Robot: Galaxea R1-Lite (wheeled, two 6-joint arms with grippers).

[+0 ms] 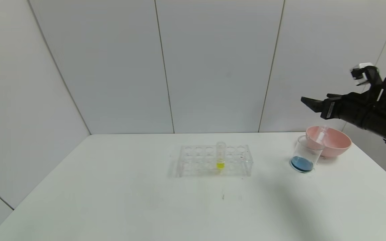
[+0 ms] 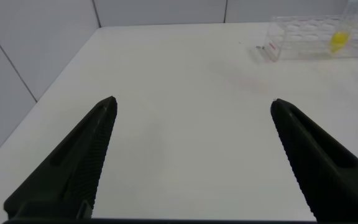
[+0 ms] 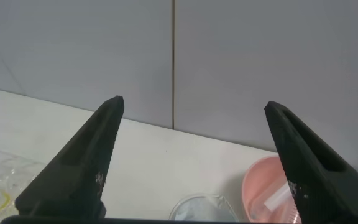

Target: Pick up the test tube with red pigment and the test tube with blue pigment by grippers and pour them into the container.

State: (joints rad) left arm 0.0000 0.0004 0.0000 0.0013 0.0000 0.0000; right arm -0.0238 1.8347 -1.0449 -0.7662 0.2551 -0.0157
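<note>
A white flat table (image 1: 112,201) is being occupied by a clear plastic tube rack (image 1: 213,160) at centre, and, well apart on the right, a clear beaker-like container (image 1: 305,155) just beside a pink bowl (image 1: 335,142).

My right arm reaches in from about three o'clock, held high, its forearm roughly level and pointing toward nine o'clock. My right gripper (image 1: 308,101) hangs in the air with its two black fingers (image 3: 82,168) spread wide and nothing between them. A small white block sits on top of that wrist. My left gripper (image 2: 191,107) is out of the head view; its own camera shows its fingers splayed apart, holding nothing.
</note>
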